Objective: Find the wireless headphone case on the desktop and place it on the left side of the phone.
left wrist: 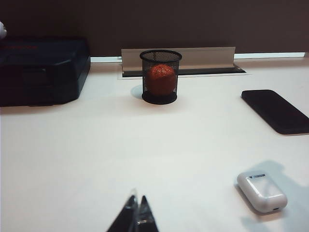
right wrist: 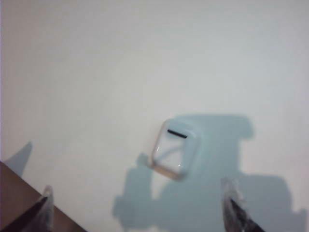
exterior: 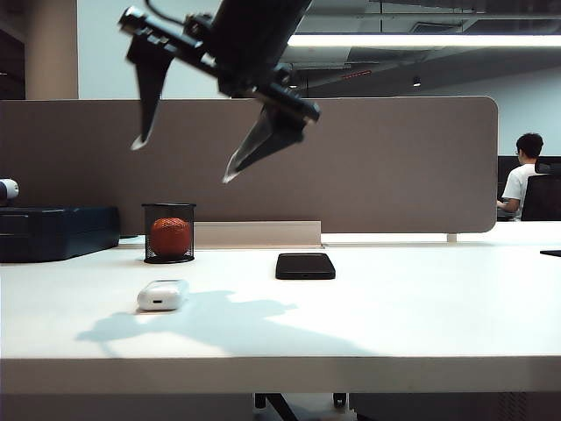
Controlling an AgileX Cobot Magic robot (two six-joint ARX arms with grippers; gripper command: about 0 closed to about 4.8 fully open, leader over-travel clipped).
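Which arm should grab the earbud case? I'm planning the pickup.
Probably the right. Its claw hangs wide open above the earbud case, which lies between its fingertips in the right wrist view. The left claw is shut, well above the desk, off to the side.

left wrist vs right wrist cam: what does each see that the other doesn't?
Left wrist only: the phone, the orange ball in its mesh cup, the dark blue box, the partition, and the left gripper, fingertips together.

Right wrist only: the right gripper, jaws wide open, empty, above the case.

Both: the wireless headphone case lying free on the white desktop.
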